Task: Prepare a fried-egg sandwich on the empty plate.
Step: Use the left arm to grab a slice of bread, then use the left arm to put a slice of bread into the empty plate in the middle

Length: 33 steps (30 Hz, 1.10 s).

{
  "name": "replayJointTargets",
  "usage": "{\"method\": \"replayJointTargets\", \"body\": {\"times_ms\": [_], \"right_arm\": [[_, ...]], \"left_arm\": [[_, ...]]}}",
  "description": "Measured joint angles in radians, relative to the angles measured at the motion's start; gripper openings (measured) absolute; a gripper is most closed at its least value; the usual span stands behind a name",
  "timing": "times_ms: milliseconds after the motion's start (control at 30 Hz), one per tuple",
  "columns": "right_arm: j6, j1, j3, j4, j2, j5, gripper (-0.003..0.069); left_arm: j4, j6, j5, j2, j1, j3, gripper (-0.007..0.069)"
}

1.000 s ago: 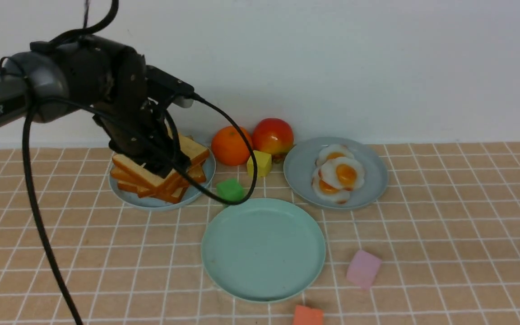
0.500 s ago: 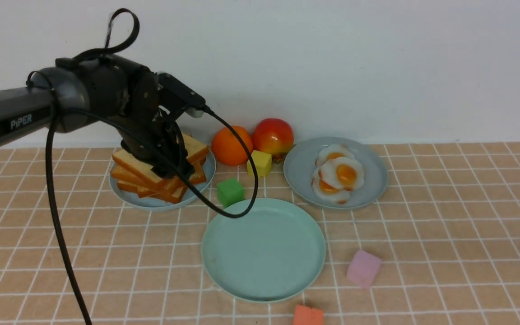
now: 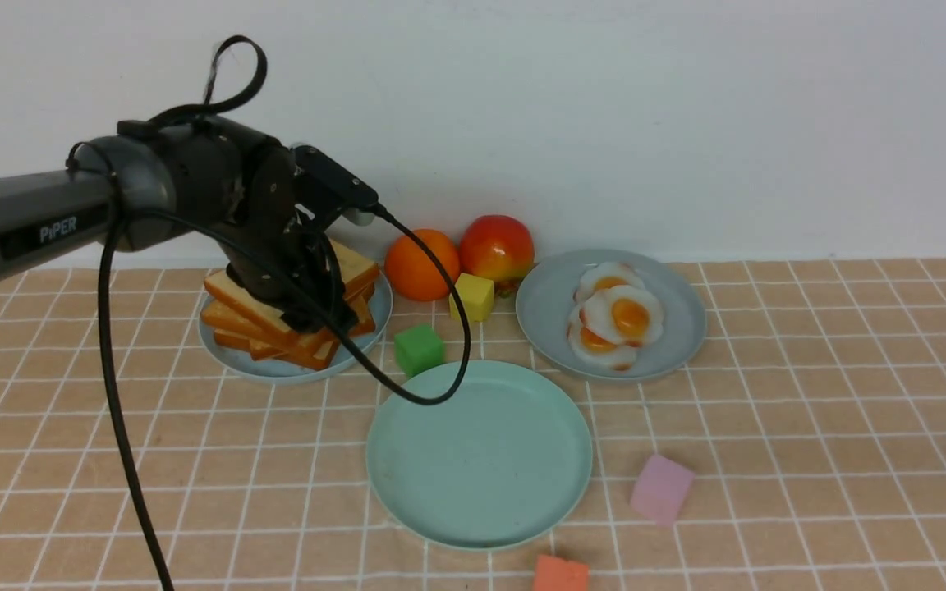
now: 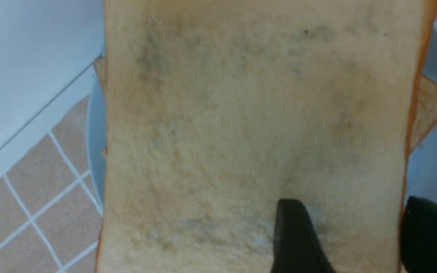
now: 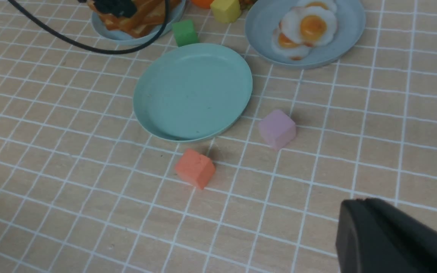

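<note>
The empty mint-green plate (image 3: 479, 455) lies at the centre; it also shows in the right wrist view (image 5: 192, 91). No fried-egg sandwich is in view. A stack of toast slices (image 3: 231, 310) sits on a grey-blue plate (image 3: 276, 369) at the back left. My left gripper (image 3: 313, 310) is down on this stack. In the left wrist view it (image 4: 359, 235) is open, with one finger on the top slice (image 4: 241, 113) and the other outside its crust edge. Fried eggs (image 3: 617, 320) lie on another grey-blue plate (image 3: 678, 345). My right gripper (image 5: 393, 235) is shut and empty above the front of the table.
An orange (image 3: 420, 264), an apple (image 3: 498, 246) and a yellow cube (image 3: 471, 297) stand at the back. A green cube (image 3: 418, 348) is just behind the mint plate. A pink cube (image 3: 660, 488) and an orange-red cube (image 3: 559, 574) are in front. The left arm's cable (image 3: 440, 386) hangs over the mint plate's far rim.
My left arm has moved right and down onto the toast stack. The toast, plates and cubes have not moved.
</note>
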Motion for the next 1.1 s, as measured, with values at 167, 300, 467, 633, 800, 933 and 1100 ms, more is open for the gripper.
{"method": "replayJointTargets", "body": {"times_ms": [167,300,467,633,800,933,1100], "right_arm": [[0.0,0.0,0.0,0.003,0.0,-0.001,0.002],[0.0,0.0,0.0,0.007,0.0,-0.001,0.0023],[0.0,0.0,0.0,0.024,0.0,-0.001,0.0031],[0.0,0.0,0.0,0.033,0.0,-0.001,0.0034],[0.0,0.0,0.0,0.053,0.0,-0.001,0.0038],[0.0,0.0,0.0,0.07,-0.001,0.003,0.0038],[0.0,0.0,0.0,0.089,-0.029,0.013,0.0042]], "left_arm": [[0.005,0.0,0.002,0.005,0.0,-0.001,0.0306],[0.007,0.0,0.013,0.016,-0.001,-0.009,0.0197],[0.012,0.0,0.029,0.017,-0.004,-0.014,0.008],[0.013,0.0,0.075,-0.006,-0.016,-0.021,0.0074],[-0.078,-0.006,0.173,-0.167,-0.08,-0.008,0.0057],[-0.173,-0.005,0.175,-0.312,-0.184,0.084,0.0055],[-0.186,-0.006,0.121,-0.404,-0.353,0.295,0.0054]]}}
